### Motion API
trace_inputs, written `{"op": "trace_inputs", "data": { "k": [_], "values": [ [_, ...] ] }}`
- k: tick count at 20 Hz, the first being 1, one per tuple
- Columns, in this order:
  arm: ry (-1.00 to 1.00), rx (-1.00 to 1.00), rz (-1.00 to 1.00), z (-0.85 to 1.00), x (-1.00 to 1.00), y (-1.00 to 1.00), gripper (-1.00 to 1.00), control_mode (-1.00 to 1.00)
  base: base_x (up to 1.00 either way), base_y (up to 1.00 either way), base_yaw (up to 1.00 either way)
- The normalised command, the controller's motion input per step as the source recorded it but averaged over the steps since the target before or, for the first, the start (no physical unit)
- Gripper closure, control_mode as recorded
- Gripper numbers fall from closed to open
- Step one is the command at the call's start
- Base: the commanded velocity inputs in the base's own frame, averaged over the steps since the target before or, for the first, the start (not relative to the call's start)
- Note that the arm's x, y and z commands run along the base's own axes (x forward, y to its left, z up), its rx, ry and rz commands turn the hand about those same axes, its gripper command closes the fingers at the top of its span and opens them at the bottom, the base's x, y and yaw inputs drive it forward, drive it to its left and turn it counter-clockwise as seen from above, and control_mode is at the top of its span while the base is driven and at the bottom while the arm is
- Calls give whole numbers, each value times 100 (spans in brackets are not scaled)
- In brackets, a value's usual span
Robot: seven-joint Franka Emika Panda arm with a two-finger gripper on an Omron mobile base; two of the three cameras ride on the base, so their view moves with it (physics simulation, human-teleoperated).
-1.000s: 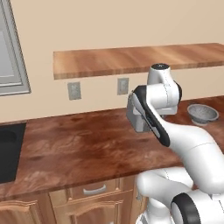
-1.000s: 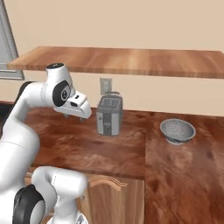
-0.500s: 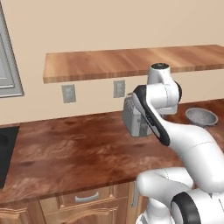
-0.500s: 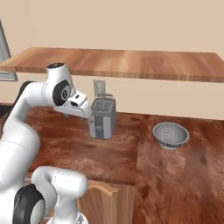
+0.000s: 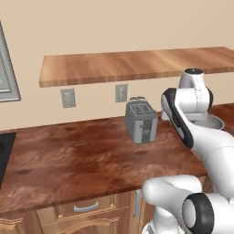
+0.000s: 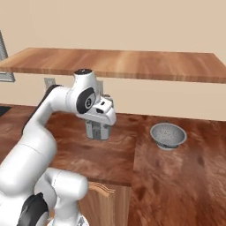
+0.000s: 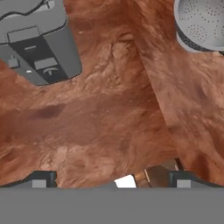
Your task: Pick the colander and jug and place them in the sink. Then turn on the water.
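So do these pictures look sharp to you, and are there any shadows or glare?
Left base view: even, flat light, no glare on the brown wooden counter; the boxy grey toaster looks slightly soft. Right base view: the round grey perforated metal colander casts only a faint shadow. Hand view: the counter's grain is blurry and the toaster and colander are cut off at the edges.

Perforated grey metal colander [image 6: 167, 135]; glossy wood counter [image 6: 185, 167]
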Motion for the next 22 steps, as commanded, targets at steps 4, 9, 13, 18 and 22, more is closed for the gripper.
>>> {"op": "trace_inputs", "data": {
  "k": [4, 9, 13, 18, 22],
  "values": [
    [0, -2, 2, -4, 0, -100, -100, -100, 0, 0, 0],
    [0, -19, 6, -28, 0, -100, -100, -100, 0, 0, 0],
    [3, -20, 3, -46, 12, -83, -100, -100, 0, 0, 0],
    [3, -18, 0, -41, 36, -48, -100, -100, 0, 0, 0],
    [1, -6, 5, -26, 54, -44, -100, -100, 0, 0, 0]
  ]
}}
